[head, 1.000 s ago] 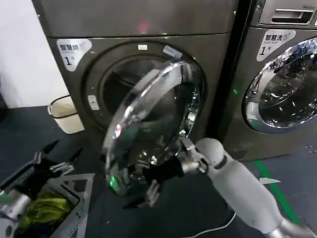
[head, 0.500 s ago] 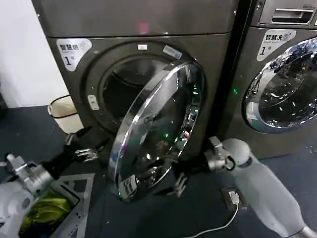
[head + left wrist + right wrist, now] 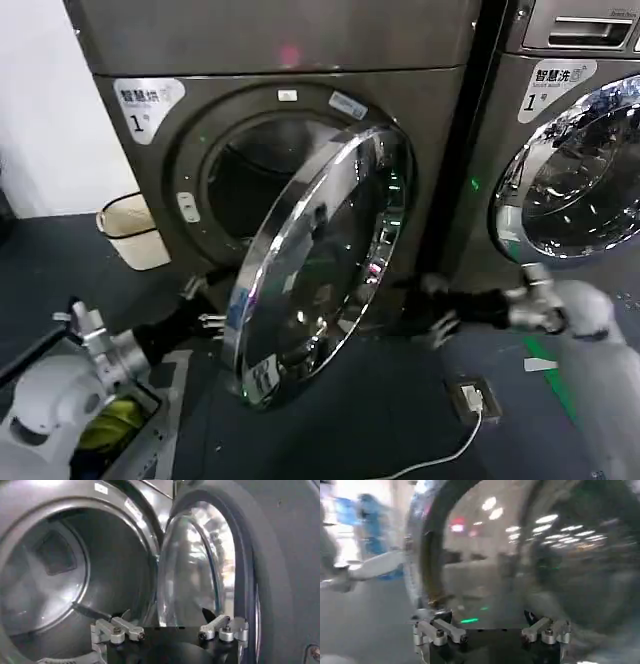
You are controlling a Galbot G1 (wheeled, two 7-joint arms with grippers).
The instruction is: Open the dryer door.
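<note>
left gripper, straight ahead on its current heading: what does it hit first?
Probably the inner face of the open dryer door. The left gripper, jaws open, points at the gap between door and drum opening; depth is unclear, so it might pass inside.

dryer door (image 3: 310,260): chrome rim, mirror-gloss, clear glass/plastic bowl, just beside left gripper (image 3: 205,305) | dryer body (image 3: 300,40): brushed grey metal, satin | drum (image 3: 45,575): dull smooth metal, ahead of left gripper | gripper fingers (image 3: 120,629): bare machined metal, black mount | right arm shell (image 3: 610,370): smooth matt grey plastic
</note>
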